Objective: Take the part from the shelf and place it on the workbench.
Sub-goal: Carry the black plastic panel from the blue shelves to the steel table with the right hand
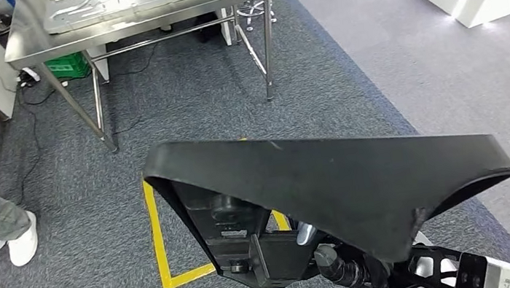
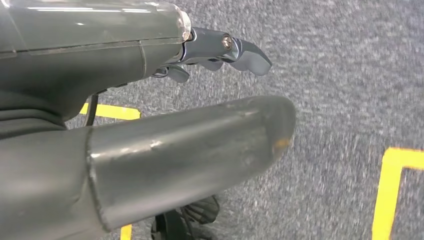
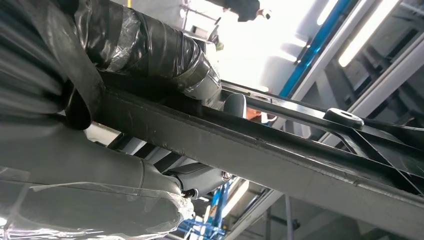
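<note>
Head view shows the part [image 1: 345,184], a large black moulded panel, carried low in front of the robot, its long axis running across the body from left to right. The bench [image 1: 25,32], steel-topped with thin legs, stands ahead and to the left, well apart from the part, with grey carpet and a yellow floor marking [image 1: 154,230] between them. A person's leg and white shoe [image 1: 24,246] are at the left edge.

Right wrist view has the right hand [image 3: 150,45] clamped on the part's edge, thumb over one face and fingers under the other, so this hand bears it. Left wrist view shows the left hand [image 2: 220,50] with fingers apart and nothing in it, over carpet.

Judged from this, the carry is mid-way: the robot must close on the bench ahead-left before setting the panel down.
</note>
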